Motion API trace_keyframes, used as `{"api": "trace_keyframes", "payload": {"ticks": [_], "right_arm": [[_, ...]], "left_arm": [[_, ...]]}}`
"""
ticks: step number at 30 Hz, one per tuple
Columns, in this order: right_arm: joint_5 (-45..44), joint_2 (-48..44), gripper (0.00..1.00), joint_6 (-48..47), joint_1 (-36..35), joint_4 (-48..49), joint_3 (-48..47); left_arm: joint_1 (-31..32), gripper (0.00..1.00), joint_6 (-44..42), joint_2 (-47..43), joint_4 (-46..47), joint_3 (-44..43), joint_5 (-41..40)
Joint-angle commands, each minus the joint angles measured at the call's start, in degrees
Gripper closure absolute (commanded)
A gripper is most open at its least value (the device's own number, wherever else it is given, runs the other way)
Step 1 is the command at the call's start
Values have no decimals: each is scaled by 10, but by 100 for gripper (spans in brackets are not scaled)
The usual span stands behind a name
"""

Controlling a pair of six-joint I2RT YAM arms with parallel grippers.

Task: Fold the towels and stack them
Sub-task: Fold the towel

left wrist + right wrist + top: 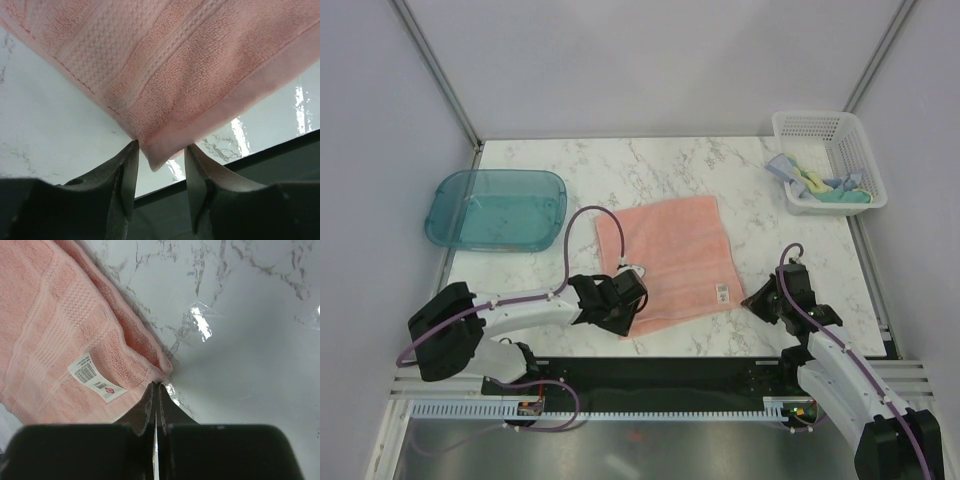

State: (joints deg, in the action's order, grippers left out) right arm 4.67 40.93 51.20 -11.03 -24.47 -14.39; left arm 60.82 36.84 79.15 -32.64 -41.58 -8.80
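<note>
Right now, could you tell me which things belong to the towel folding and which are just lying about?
Job: pink towel; crumpled blue and yellow towels.
Lying about: white mesh basket holding those towels; teal tray.

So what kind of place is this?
Probably a robot lab bench, not a home: plain walls box in a marble table, left arm and right arm bolted at its edge, a towel laid out.
</note>
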Motion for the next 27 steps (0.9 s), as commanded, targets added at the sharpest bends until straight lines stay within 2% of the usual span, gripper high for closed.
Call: {"api": "trace_keyframes", "payload": {"ticks": [1, 7, 10, 15, 17, 18, 19, 21, 22, 23, 24, 25, 27], "right_arm": [[-9, -10, 100, -5, 0, 6, -23], [-72, 5, 100, -39, 0, -30, -63], [-73, 10, 100, -42, 0, -30, -62], [-80, 2, 98, -51, 0, -30, -63], [-70, 0, 88, -52, 0, -42, -69], [-65, -1, 77, -52, 1, -48, -73], [-61, -2, 72, -53, 0, -55, -79], [-51, -6, 61, -60, 1, -65, -106], [-49, -6, 57, -65, 0, -64, -116], [-48, -5, 53, -74, 0, -52, -141], [-27, 0, 43, -81, 0, -34, -152], [-18, 19, 38, -93, 0, -14, -164], [6, 92, 34, -138, 0, 41, -214]], "left_arm": [[5, 51, 29, -40, -6, -14, -3], [4, 50, 44, -125, -10, -26, 34], [4, 47, 47, -139, -9, -20, 49], [-6, 46, 67, -130, -22, -22, 8], [-44, 44, 71, -124, -35, -38, -5], [-66, 44, 72, -117, -41, -45, -12], [-113, 44, 68, -117, -48, -60, -14], [-166, 42, 56, -113, -46, -77, -18], [-217, 40, 39, -110, -39, -102, -18], [-238, 40, 25, -103, -34, -118, -16], [-258, 38, -6, -88, -22, -133, -5], [-291, 36, -23, -74, -8, -165, 4], [-318, 34, -66, -46, 20, -200, 49]]}}
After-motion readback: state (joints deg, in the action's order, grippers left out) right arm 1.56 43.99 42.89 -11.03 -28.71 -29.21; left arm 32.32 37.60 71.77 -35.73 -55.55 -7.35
